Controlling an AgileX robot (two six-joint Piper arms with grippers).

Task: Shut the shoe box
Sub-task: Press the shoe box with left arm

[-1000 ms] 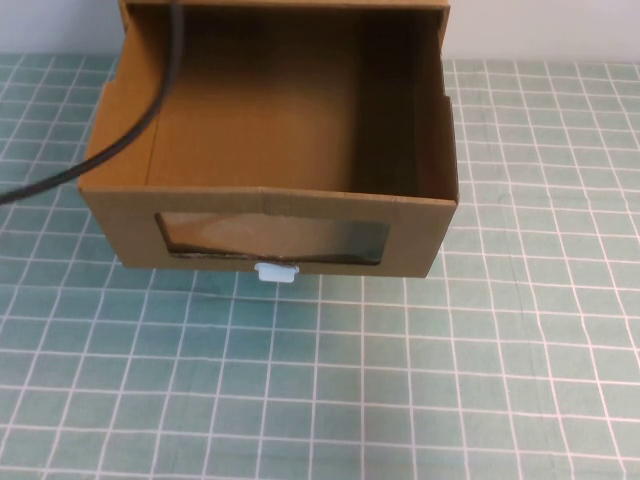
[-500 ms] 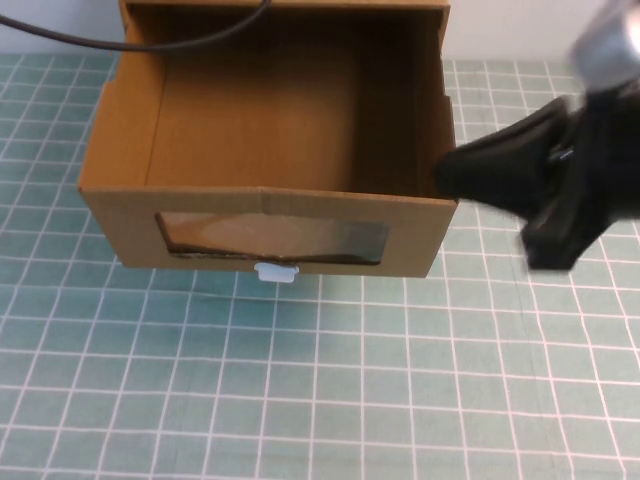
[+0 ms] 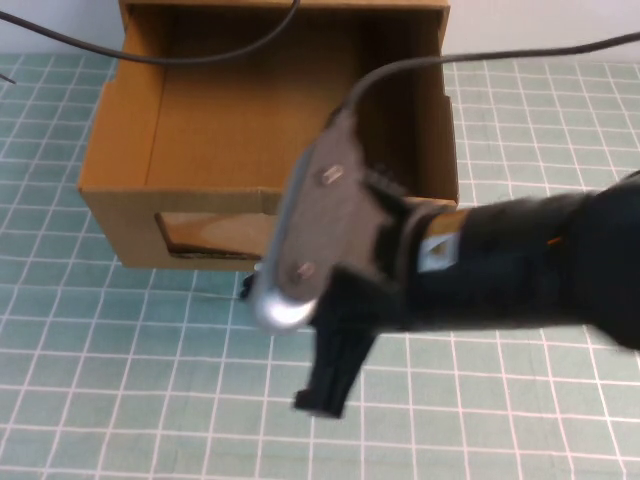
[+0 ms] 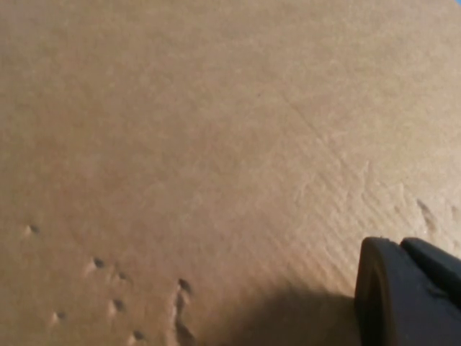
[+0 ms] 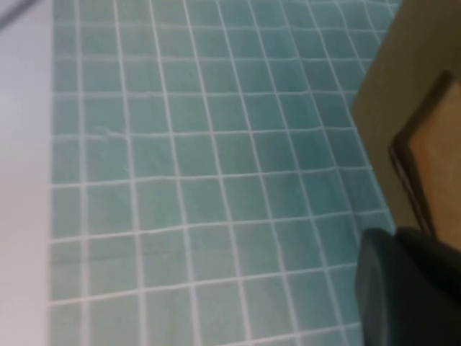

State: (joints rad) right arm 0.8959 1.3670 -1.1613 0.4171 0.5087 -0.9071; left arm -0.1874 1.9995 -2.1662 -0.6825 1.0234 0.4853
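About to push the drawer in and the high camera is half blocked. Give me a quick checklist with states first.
1. Shoe box drawer pulled out, needing a push: ok.
2. Right tool in front of the box: ok.
3. Right tool touching the front panel: cannot tell.
4. White pull tab and window clear of the arm: cannot tell, mostly hidden.
5. Left tool close against cardboard: ok; out of the drawer's path: cannot tell.
6. Green mat before the box: ok.

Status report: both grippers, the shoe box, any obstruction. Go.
Right gripper low over the mat, in front of the shoe box. Left gripper close against brown cardboard. Drawer open. Right arm hides the tab and the right part of the window.
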